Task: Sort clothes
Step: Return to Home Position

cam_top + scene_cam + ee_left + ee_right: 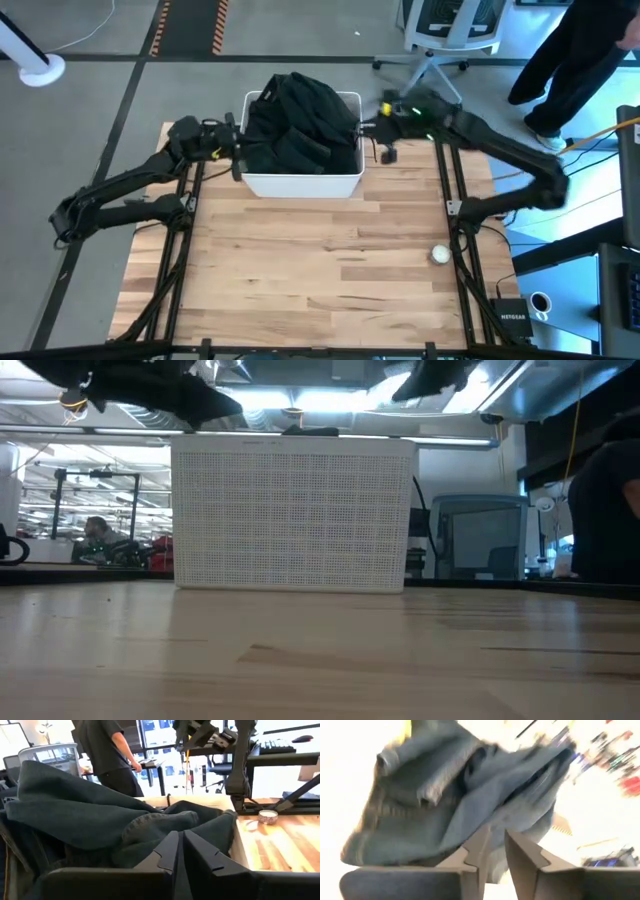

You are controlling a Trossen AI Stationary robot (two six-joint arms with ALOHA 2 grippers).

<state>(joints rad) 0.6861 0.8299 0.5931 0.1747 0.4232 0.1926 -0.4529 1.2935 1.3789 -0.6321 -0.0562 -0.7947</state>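
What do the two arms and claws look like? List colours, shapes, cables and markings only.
Both arms are dark, slim and jointed. The left arm is black with a yellow spot near its wrist. The right arm is the same build, with green lights near its wrist. The left claw has two flat, angular dark fingers with stepped inner edges; the right claw matches. No lettering is legible.

One white basket (303, 182), one clothes heap (300, 125), one small white flat-topped round thing

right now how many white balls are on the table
0: the small white thing on the bare wood near the table's right edge, apart from the basket, is flat-topped, not a ball; no balls visible.
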